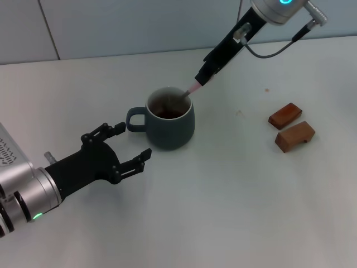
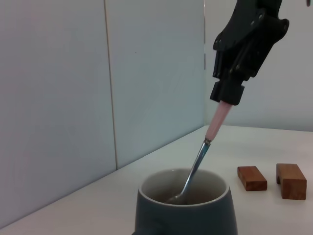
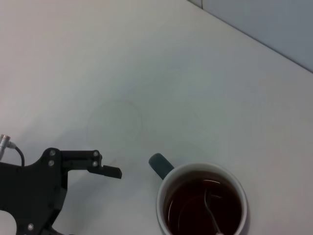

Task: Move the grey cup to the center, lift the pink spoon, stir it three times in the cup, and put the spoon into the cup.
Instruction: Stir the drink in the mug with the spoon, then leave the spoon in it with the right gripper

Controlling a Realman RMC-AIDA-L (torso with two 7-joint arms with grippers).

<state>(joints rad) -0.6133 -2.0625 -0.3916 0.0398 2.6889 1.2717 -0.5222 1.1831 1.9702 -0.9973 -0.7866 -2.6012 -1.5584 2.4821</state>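
Note:
The grey cup (image 1: 170, 120) stands mid-table with its handle toward my left gripper. It also shows in the left wrist view (image 2: 185, 208) and the right wrist view (image 3: 201, 203). My right gripper (image 1: 203, 78) is above the cup's far right rim, shut on the handle of the pink spoon (image 1: 193, 88). The spoon (image 2: 217, 120) slants down into the cup, its metal bowl resting inside (image 3: 211, 208). My left gripper (image 1: 120, 148) is open and empty, just left of the cup near its handle, not touching it. It also shows in the right wrist view (image 3: 73, 171).
Two small brown wooden blocks (image 1: 291, 127) lie on the white table (image 1: 223, 206) to the right of the cup; they also show in the left wrist view (image 2: 272, 180). A pale wall runs along the table's far edge.

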